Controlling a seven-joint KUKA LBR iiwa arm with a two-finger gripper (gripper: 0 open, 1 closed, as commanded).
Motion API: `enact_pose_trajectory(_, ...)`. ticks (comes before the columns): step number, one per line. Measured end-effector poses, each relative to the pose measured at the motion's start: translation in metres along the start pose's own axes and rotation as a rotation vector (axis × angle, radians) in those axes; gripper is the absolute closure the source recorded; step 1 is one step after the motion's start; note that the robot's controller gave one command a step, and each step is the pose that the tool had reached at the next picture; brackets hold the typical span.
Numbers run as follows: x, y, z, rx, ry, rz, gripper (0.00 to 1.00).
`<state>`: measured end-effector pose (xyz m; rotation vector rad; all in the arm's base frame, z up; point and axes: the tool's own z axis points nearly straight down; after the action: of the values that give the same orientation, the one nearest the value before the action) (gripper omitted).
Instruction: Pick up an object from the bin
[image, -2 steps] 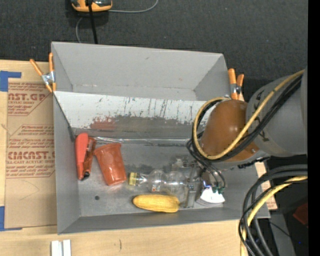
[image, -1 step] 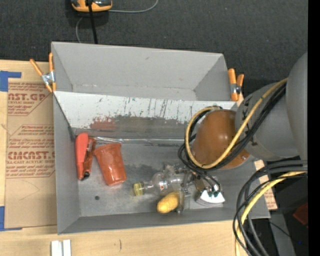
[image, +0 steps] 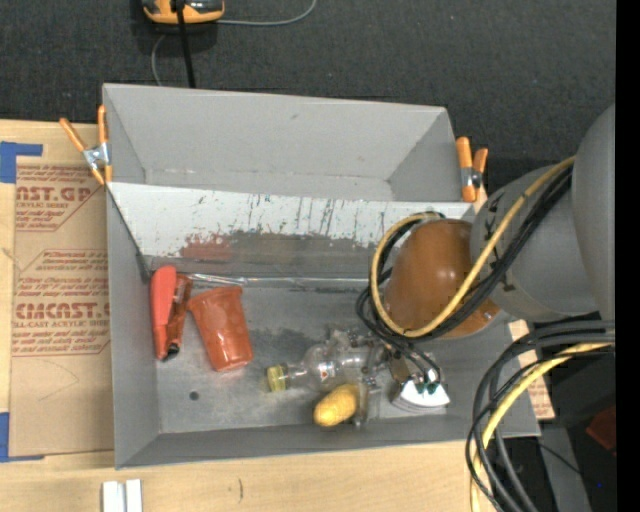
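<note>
Grey metal bin (image: 200, 415), scuffed on its floor and back wall, holds a few loose things. Nearest the front wall lies a small yellow lemon-shaped thing (image: 336, 407), and near it on the right a white object (image: 421, 396) with a green spot. Just behind the lemon lies a clear bottle (image: 322, 368) on its side, its yellow cap (image: 277, 378) pointing left. The gripper (image: 372, 380) is down at the bottle's right end, just beside the lemon. How wide it stands I cannot tell, nor whether it has hold of anything. Farther left, well apart, an orange cup (image: 222, 327) lies tipped over, and beside it a red-handled tool (image: 164, 310) rests against the left wall.

The bottle looks light, thin-walled and smooth. It would likely roll or dent, so a hold across its body near the neck seems safest. The lemon, rounded and probably hard, could slip sideways unless taken across its middle.
</note>
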<state>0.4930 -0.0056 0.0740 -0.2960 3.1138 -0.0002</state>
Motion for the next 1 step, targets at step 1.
enact_pose_trajectory(1,-0.0003,0.0164,-0.0011,0.006,-0.013,-0.027,1.00)
